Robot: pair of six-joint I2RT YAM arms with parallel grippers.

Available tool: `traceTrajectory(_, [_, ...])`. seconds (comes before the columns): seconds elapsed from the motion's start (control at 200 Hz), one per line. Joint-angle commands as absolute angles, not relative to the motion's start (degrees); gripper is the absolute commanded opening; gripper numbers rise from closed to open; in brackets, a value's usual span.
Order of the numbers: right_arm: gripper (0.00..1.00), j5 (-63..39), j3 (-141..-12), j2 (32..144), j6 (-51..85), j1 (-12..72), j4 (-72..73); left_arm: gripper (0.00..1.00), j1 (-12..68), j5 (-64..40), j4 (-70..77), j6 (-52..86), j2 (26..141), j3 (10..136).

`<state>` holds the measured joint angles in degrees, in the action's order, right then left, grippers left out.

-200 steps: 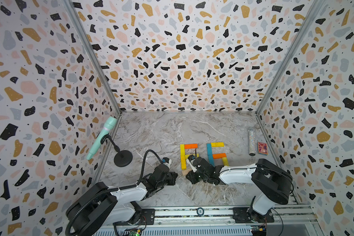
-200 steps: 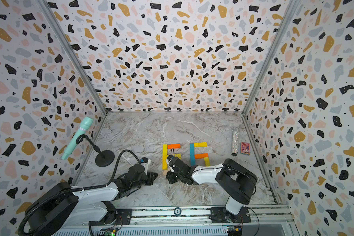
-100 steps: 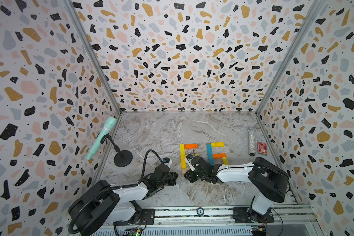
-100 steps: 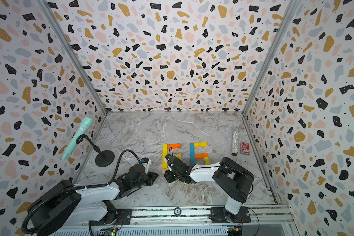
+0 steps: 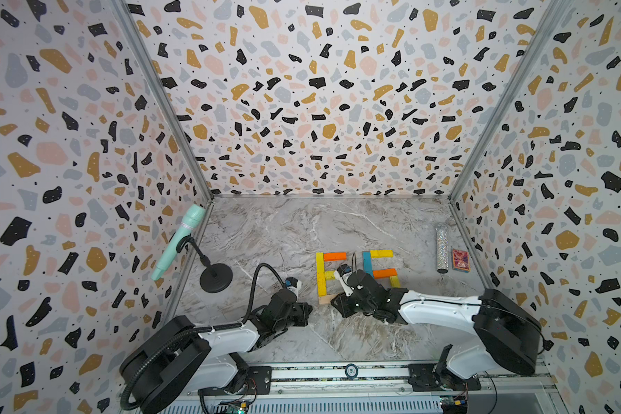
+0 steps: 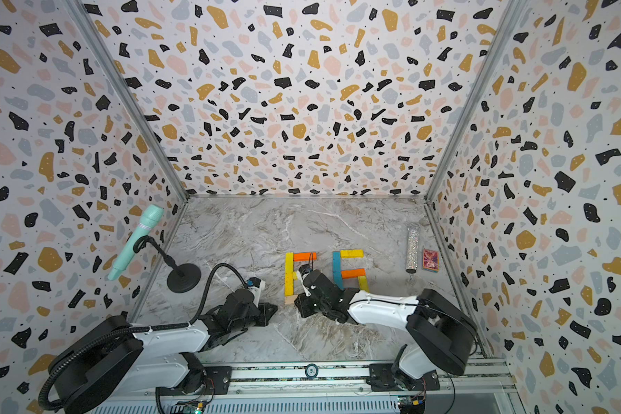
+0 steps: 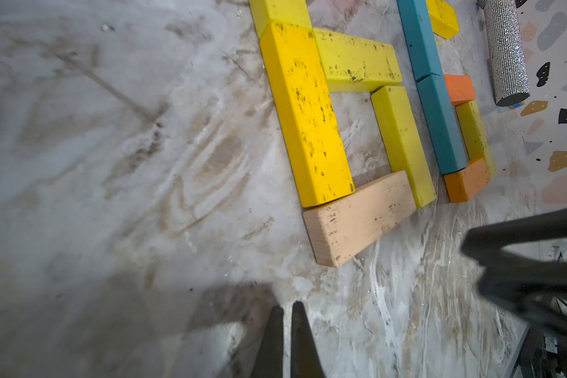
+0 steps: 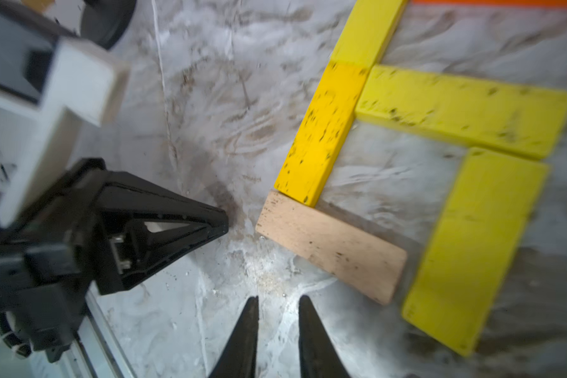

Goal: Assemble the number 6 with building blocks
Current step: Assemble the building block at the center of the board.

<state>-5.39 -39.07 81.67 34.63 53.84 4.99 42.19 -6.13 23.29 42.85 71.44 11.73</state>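
Right now the building blocks (image 5: 319, 274) lie flat in two figures on the table (image 5: 284, 229), around the middle of its depth & a bit right of centre, side by side w/ a gap btwn them.

Figure nearer the left edge:
- A yellow column, its front half the deep-yellow block (image 7: 308, 114).
- An orange block (image 6: 304, 256) across the column's far end.
- A pale yellow bar (image 7: 357, 63) branching off mid-column.
- A pale yellow side block (image 7: 403, 144) running frontward from that bar's end.
- The beige block (image 7: 357, 219) at the front. It sits skewed, not square. One end butts the deep-yellow block's end; the other is right at the side block, can't tell if touching.

Figure nearer the right edge:
- Teal blocks (image 7: 439, 124) as the column, w/ a yellow top bar (image 5: 381, 253).
- An orange mid bar (image 7: 459, 88), a yellow side piece (image 7: 473, 131) & an orange front bar (image 7: 467, 180).

Both grippers are low over the table just in front of the beige block, not touching it. The left gripper (image 7: 287, 306) has its jaws clenched together, nothing in them. The right gripper (image 8: 278, 299) has its jaws slightly apart, released, nothing btwn them. In both top views the right arm covers part of both figures.

A glittery tube (image 5: 442, 247) lies along the right edge, w/ a red card box (image 5: 460, 260) just beside it. A mint mic (image 5: 178, 242) on a black stand (image 5: 216, 277) is by the left edge.
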Motion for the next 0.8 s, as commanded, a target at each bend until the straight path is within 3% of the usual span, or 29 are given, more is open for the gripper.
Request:
traceTrajectory(0.0, [0.24,-2.98,-36.15,77.68,34.95,49.30,0.00,0.00,42.46,-5.54,26.00,42.86,71.44,11.51])
traceTrajectory(0.345, [0.24,-3.47,-37.36,81.27,31.22,43.52,-0.55,0.00,42.54,-5.27,27.55,41.81,75.30,12.54])
traceTrajectory(0.556, [0.39,-7.24,-35.15,81.24,32.41,43.33,4.95,0.00,42.52,-5.27,27.64,41.52,76.82,13.18])
traceTrajectory(0.796, [0.40,-9.72,-33.84,82.27,33.32,43.33,8.48,0.00,42.51,-5.23,26.91,40.98,77.79,13.79])
